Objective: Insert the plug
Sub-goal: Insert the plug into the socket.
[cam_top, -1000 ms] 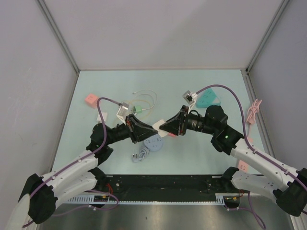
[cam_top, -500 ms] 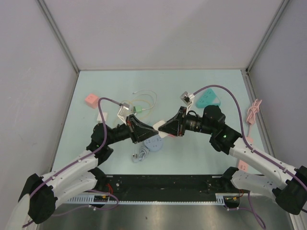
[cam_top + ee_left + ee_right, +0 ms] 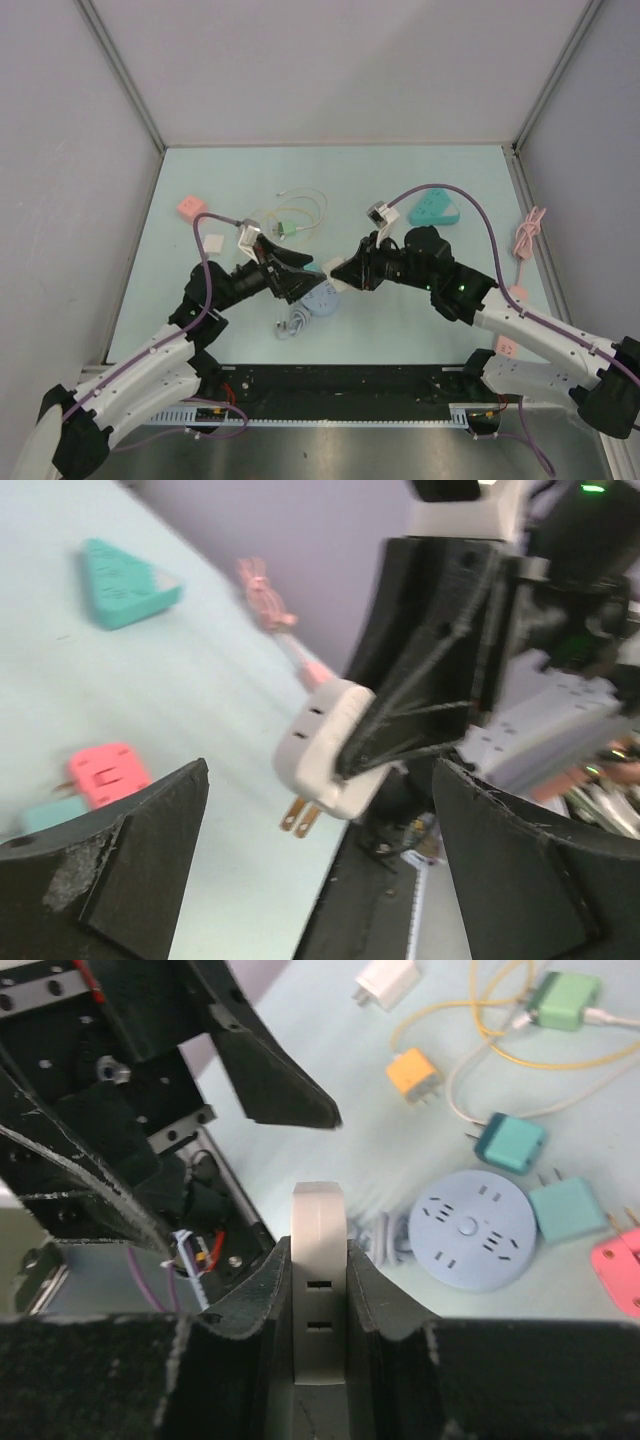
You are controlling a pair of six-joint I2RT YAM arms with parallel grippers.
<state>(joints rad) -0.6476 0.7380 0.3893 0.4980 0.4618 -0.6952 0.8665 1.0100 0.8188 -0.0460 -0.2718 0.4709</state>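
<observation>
Looking down from the top camera, I get the whole pale table [image 3: 400, 170], but its middle is crowded. Both arms meet there, and the left gripper [image 3: 305, 275] overlaps part of the round blue power strip [image 3: 322, 298]. The right gripper [image 3: 348, 270] hides most of what it carries in that view; only a white sliver shows at its tip.

The left wrist camera is soft with blur, yet it gives me what the overhead cannot. The left jaws stand wide apart at the frame's lower corners, gripping nothing. Between and beyond them the white plug [image 3: 325, 745] sits pinched in the right fingers [image 3: 430, 670], lifted off the table. Its two brass prongs [image 3: 298, 818] angle toward the lower left.

The right wrist camera shows the same plug edge-on at centre frame, clamped on both flat sides. The strip's slots are plain on the table to its right, but the prongs are out of sight there. The plug hangs between the two grippers, held by the right one only.
</observation>
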